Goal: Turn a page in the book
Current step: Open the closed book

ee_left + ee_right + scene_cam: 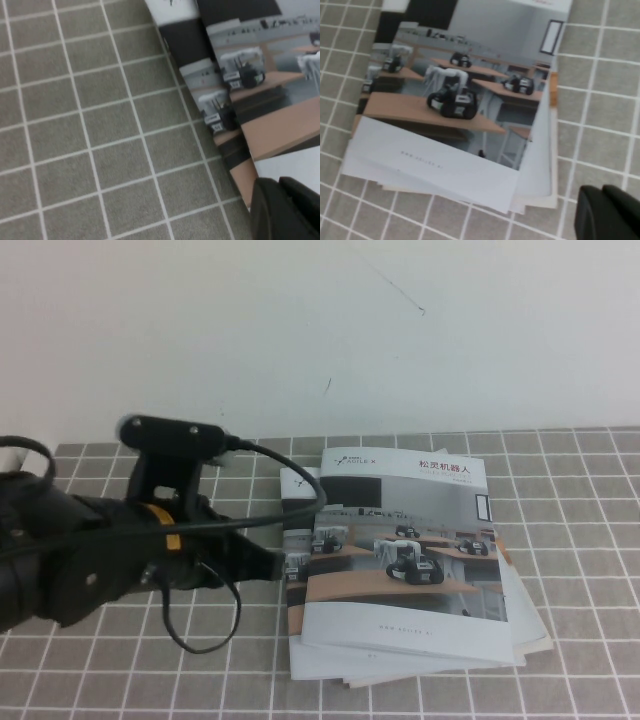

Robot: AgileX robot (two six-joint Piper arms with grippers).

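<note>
The book [400, 550] lies closed on top of a fanned stack of same-cover booklets [420, 665], its cover photo of robots on desks facing up. Its inner page is hidden. My left gripper [272, 565] is at the stack's left edge, raised over the cloth. In the left wrist view the left gripper [278, 186] has its fingers together, with nothing between them, over the white lower corner of a cover [295, 162]. My right gripper [603, 193] is out of the high view. It hangs shut and empty above the cloth beside the book [455, 95].
A grey tablecloth with a white grid [580, 540] covers the table. A white wall [320, 330] stands behind it. The left arm's black cable [200, 625] loops over the cloth in front of the arm.
</note>
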